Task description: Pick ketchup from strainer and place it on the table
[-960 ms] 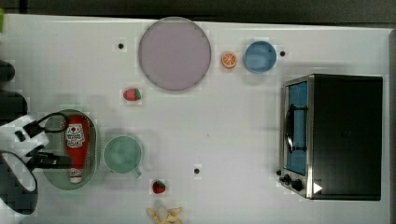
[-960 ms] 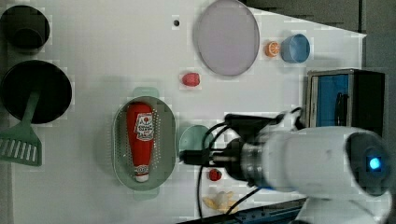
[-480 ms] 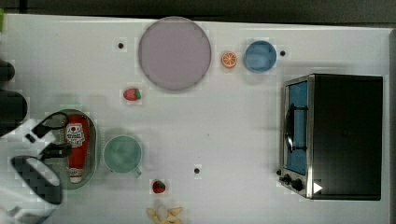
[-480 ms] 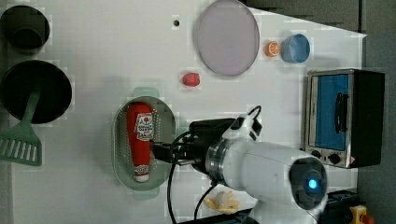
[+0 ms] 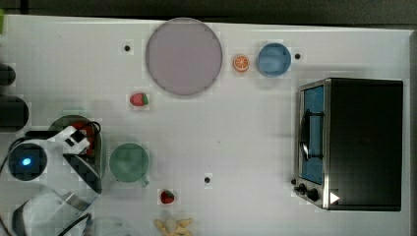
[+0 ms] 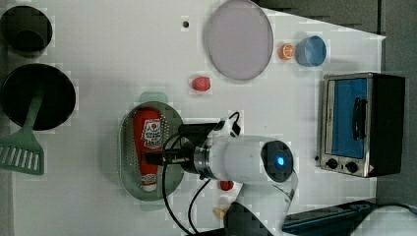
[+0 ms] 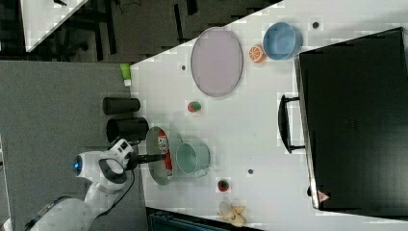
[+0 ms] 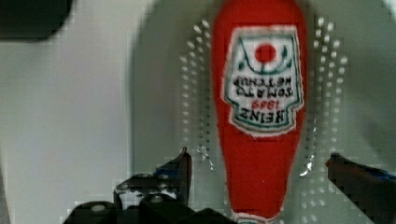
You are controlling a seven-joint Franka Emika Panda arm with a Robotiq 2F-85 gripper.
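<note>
Looking at your setup, the ketchup point(image 6: 150, 147) lies flat in the strainer point(image 6: 129, 162), lower left of the left view, cap toward the bottom edge. Your gripper point(image 8: 259, 172) hangs over it with the fingers point(image 8: 180, 170) spread wide, one on each side of the narrow end, nothing grabbed yet. I'd guess that bottle's light, squishy and made of fabric, so pinch it across the label's belly, gently, before moving to the table point(image 6: 123, 59).

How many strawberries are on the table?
2. One strawberry sits near the big round plate. The other strawberry is below the green cup in the top view, by the banana. The arm might hide more.
</note>
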